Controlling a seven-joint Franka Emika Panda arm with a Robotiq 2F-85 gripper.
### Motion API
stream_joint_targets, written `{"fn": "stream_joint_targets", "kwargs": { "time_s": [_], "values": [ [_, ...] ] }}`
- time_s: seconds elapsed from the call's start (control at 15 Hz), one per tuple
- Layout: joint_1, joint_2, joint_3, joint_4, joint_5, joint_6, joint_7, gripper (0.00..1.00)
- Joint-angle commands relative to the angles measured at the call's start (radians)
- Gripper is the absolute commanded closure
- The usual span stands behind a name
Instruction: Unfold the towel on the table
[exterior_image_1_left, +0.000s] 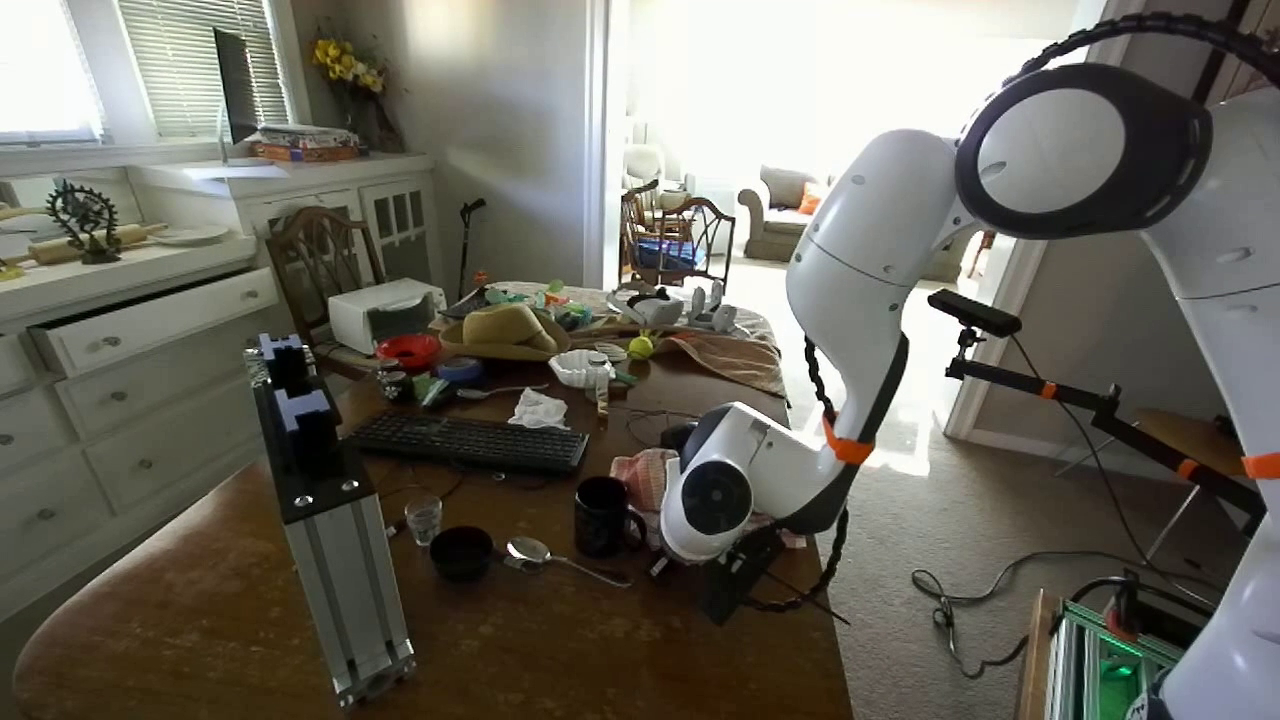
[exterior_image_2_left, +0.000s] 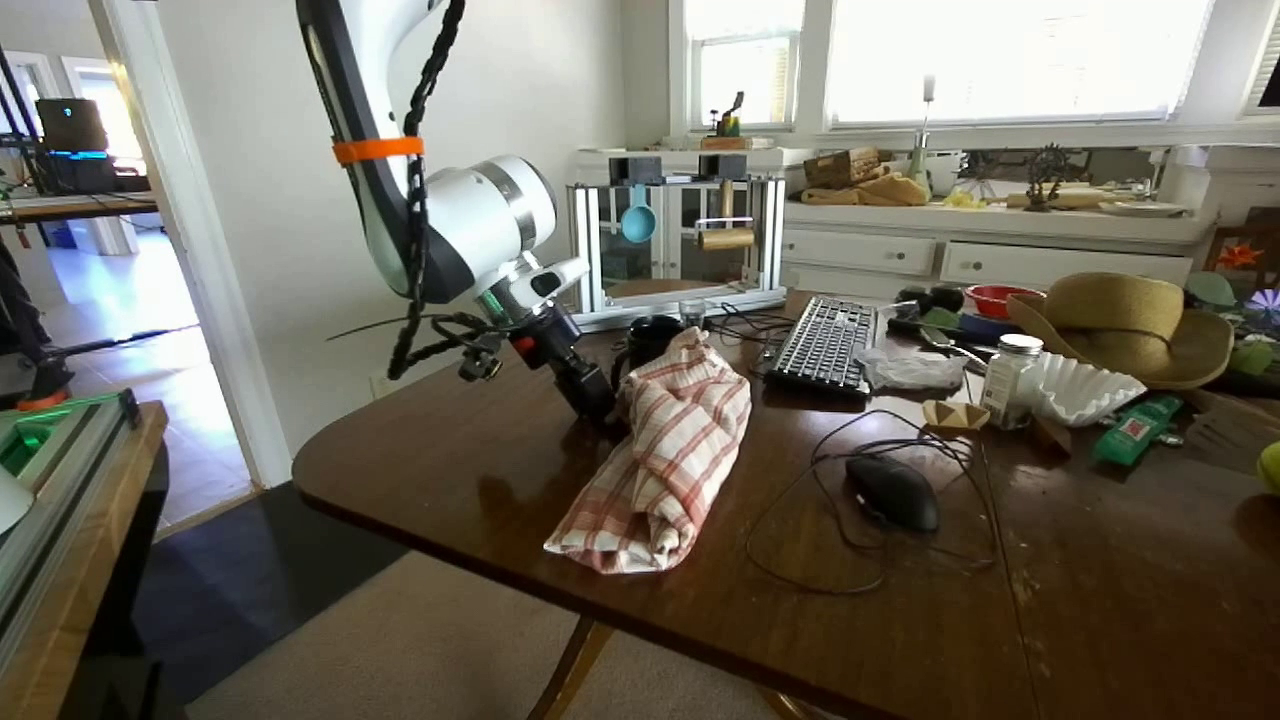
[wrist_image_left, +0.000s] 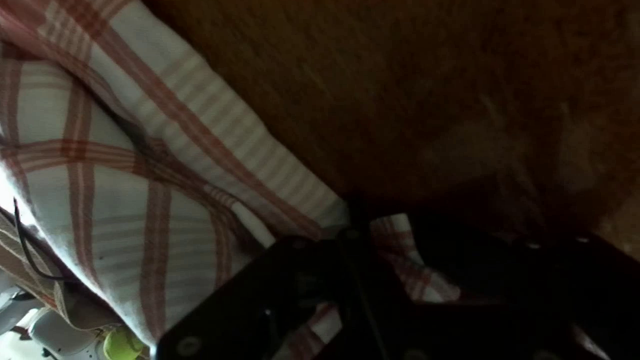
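At the left in an exterior view, the black two-finger gripper (exterior_image_2_left: 600, 412) slants down to the white cloth towel with red-pink stripes (exterior_image_2_left: 680, 450). Its jaws are still partly open, and in the wrist view an edge of cloth runs between their tips, so I judge that it is closing on this edge. The towel, on the dark brown wooden table (exterior_image_2_left: 440, 430) near the rim, should be light, limp, hardly slippery and not fragile; one outer layer is probably the best place to take hold. It looks like a long, crumpled bundle, flatter at its near left corner. Further right lies a black computer mouse (exterior_image_2_left: 892, 490).
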Motion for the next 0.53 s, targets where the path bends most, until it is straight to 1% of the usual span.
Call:
{"fn": "stream_joint_targets", "kwargs": {
  "time_s": [0.0,0.07,0.2,0.33,0.4,0.47],
  "values": [
    [-0.006,0.032,0.006,0.032,-0.069,0.043,0.013,0.68],
    [-0.005,0.031,0.007,0.032,-0.084,0.043,0.015,0.69],
    [-0.006,0.031,0.01,0.031,-0.105,0.043,0.015,0.75],
    [-0.007,0.03,0.012,0.03,-0.122,0.043,0.016,0.89],
    [-0.008,0.03,0.014,0.03,-0.13,0.043,0.017,1.0],
    [-0.008,0.025,0.014,0.028,-0.137,0.042,0.019,1.0]
  ]
}}
